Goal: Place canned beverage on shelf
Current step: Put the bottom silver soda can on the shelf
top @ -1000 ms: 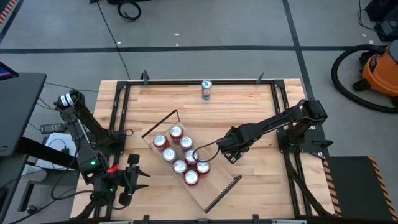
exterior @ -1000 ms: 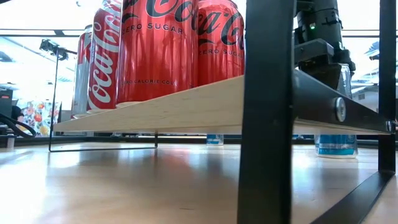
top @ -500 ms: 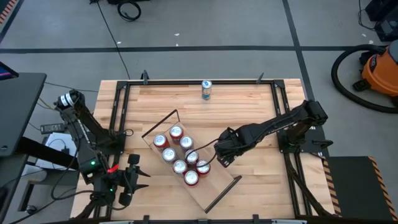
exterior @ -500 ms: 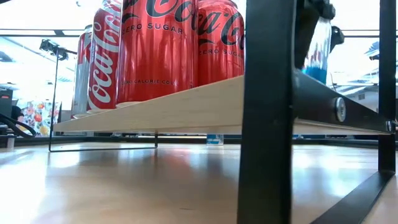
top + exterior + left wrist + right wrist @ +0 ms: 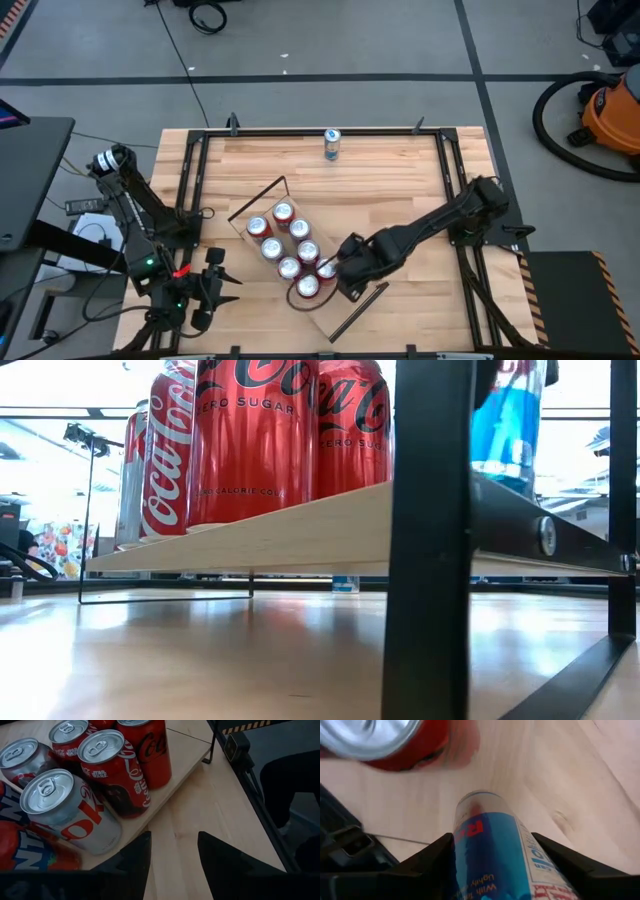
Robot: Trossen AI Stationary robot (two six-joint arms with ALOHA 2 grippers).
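Observation:
The shelf (image 5: 325,316), a pale wood plank with black rods at its ends, lies slantwise on the table and carries several red cans (image 5: 285,240) standing on their bases. My right gripper (image 5: 346,268) hangs over the shelf's near end, shut on a blue canned beverage (image 5: 490,850), which also shows in the low view (image 5: 505,420) behind the shelf's black post (image 5: 430,540). My left gripper (image 5: 173,837) waits at the table's near left corner, its fingers a little apart with nothing between them, pointing at the red cans (image 5: 120,770). My right gripper pinches the blue can's body (image 5: 464,857) between its two fingers (image 5: 432,857), one on each opposite side. The fingers come from above, pointing down. The can hangs upright below them over pale wood, beside a red can (image 5: 395,740). In the low view the shelf's edge hides its bottom.
A second blue can (image 5: 331,143) stands alone near the table's far edge. A silver can (image 5: 65,810) stands among the red ones at the shelf's left end. Black frame rails (image 5: 190,180) run along the table's sides. Bare tabletop lies right of the shelf (image 5: 410,180).
My right gripper has carried the blue can up off the table right of the shelf, then toward the table's near edge and left, over the shelf's near end. The can has stayed upright in the hold.

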